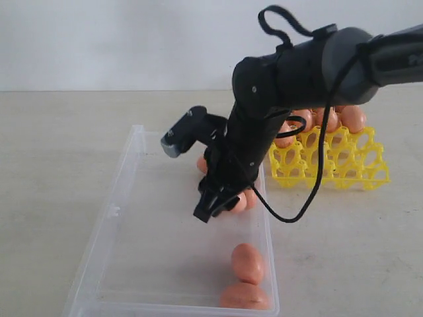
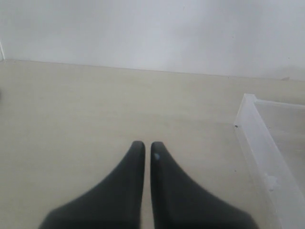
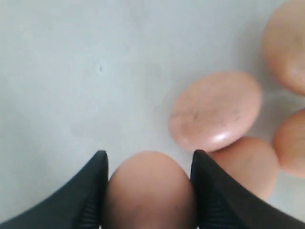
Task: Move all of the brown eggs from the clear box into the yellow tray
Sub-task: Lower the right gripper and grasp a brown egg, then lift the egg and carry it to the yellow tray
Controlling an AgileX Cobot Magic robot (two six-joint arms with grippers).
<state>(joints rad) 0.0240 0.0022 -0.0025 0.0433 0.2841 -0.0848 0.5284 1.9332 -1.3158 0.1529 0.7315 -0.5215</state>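
Brown eggs lie in three places: two close together in the near right corner of the clear box, a few farther back along its right wall, and more in the far rows of the yellow tray, which stands right of and beyond the box. The right arm reaches in from the far right, bends sharply and drops steeply into the box, its right gripper pointing down at the floor. The jaws clasp the held egg, one finger pressed to each side, with four other eggs just beside it. Whether that egg rests on the floor cannot be told. The arm and its looping black cable cover the tray's left part, so the eggs there cannot be counted. Only its wrist view shows the left gripper: jaws nearly together, a thin slit, nothing between them, over bare table near a corner of the box. The table is pale beige, and the wall behind it is plain white.
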